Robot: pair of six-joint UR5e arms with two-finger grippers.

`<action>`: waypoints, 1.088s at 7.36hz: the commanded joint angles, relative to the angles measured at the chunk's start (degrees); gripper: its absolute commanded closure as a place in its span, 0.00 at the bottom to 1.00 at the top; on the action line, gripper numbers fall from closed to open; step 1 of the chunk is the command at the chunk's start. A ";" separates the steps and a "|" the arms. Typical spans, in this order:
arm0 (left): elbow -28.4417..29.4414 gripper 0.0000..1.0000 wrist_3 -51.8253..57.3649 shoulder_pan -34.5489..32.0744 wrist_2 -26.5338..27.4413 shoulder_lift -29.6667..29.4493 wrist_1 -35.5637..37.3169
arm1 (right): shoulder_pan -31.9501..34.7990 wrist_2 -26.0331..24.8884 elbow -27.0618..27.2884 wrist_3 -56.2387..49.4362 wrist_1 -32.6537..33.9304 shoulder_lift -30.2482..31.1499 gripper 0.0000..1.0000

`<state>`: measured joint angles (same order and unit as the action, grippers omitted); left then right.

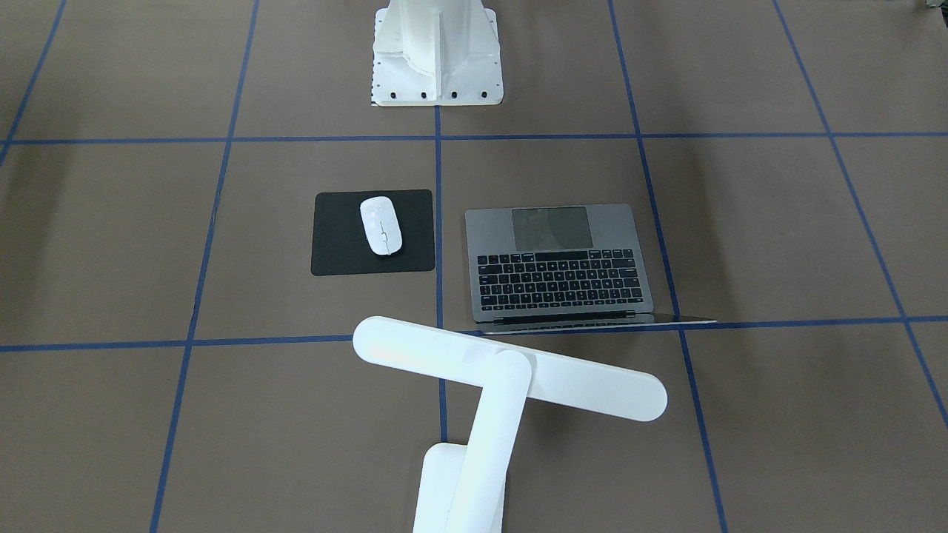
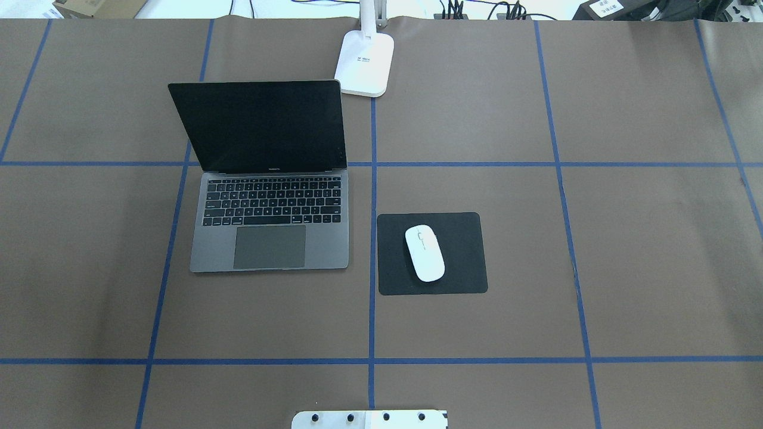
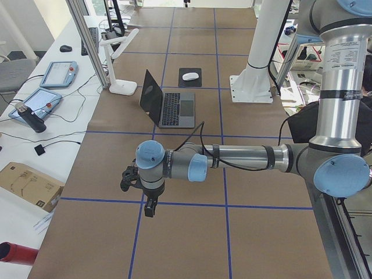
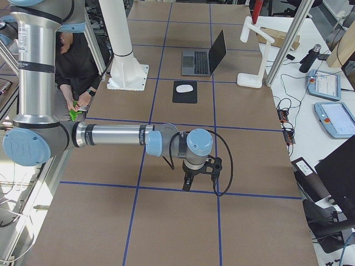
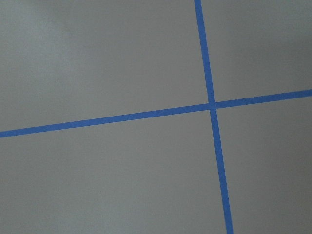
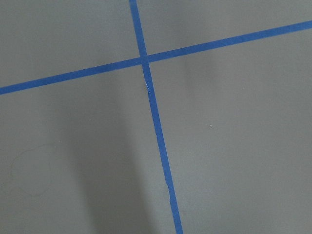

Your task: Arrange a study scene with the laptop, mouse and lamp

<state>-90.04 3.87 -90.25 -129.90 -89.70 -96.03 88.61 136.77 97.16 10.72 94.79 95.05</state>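
Nearest, the left claw (image 3: 150, 208) and right claw (image 4: 187, 184) hang low over the table's (image 2: 596, 268) tape crossings (both holding nothing; whether open, I cannot tell). Well apart: pedestal (image 1: 437, 66), open laptop (image 2: 268, 238), lamp (image 1: 511, 370) behind it, black pad (image 2: 465, 262) beside it, mouse (image 2: 424, 252) on the pad.

At the far edge of the worktop (image 2: 626, 89), the lamp (image 2: 365, 62) loses its head and most of its arm to the overhead view's top edge. The front view crops its base. The pedestal (image 1: 437, 59) is cropped too. The left claw (image 3: 149, 209) and right claw (image 4: 187, 186) show only in side views.
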 commanded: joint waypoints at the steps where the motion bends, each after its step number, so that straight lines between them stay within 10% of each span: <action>1: -0.23 0.01 0.00 -0.02 -0.09 0.05 -0.03 | -0.02 0.34 0.57 0.09 -0.31 -0.04 0.00; 8: -2.15 0.01 -3.61 -0.02 -0.61 1.02 -0.47 | -0.02 0.60 1.89 0.18 -0.40 0.05 0.00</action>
<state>-91.67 0.46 -90.26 -130.46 -89.14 -96.24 88.55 137.24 98.82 10.83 94.40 94.98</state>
